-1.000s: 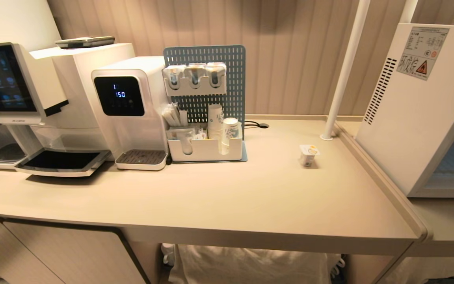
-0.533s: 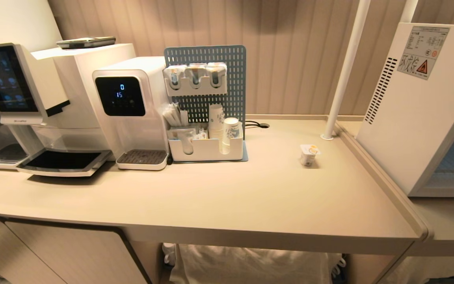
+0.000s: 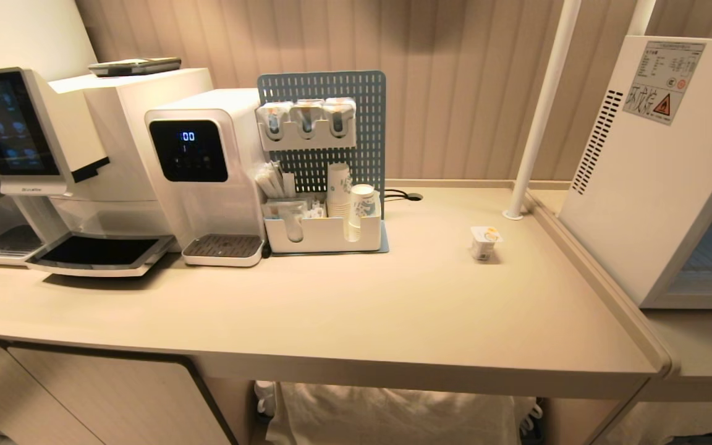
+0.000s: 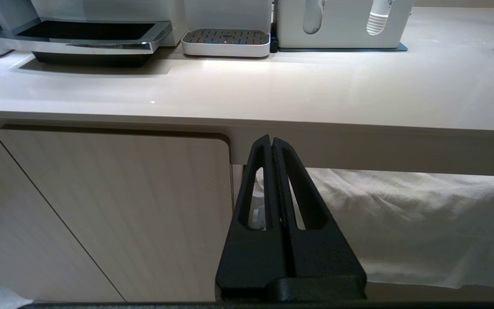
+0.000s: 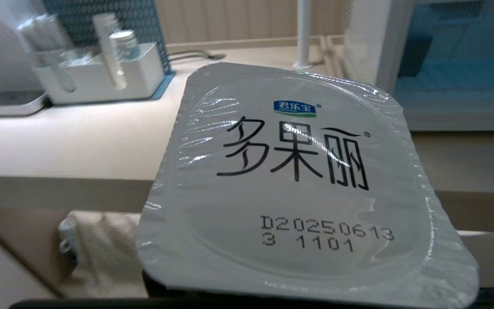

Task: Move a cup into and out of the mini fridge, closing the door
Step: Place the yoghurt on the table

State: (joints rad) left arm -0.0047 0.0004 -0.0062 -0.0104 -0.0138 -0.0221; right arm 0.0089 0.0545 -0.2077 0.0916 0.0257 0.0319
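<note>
A sealed yogurt cup (image 5: 298, 180) with a silver foil lid and black lettering fills the right wrist view. My right gripper is shut on it, with its fingers hidden beneath the lid, level with the counter's front edge. A second small cup (image 3: 484, 241) stands on the counter near the mini fridge (image 3: 646, 179), a white box with vent slots and a warning sticker at the right. Shelves (image 5: 461, 73) show at the fridge's front; I cannot tell how the door stands. My left gripper (image 4: 271, 141) is shut and empty, below the counter edge in front of the open space beside a cabinet door.
Two white coffee machines (image 3: 53, 154) and a water dispenser (image 3: 207, 167) line the counter's left. A blue pegboard caddy with paper cups (image 3: 325, 216) stands mid-counter. A white pole (image 3: 535, 123) rises beside the fridge. White cloth (image 3: 393, 414) hangs under the counter.
The head view shifted slightly, so the camera moved. The dispenser's display digits changed. Nothing on the counter has moved.
</note>
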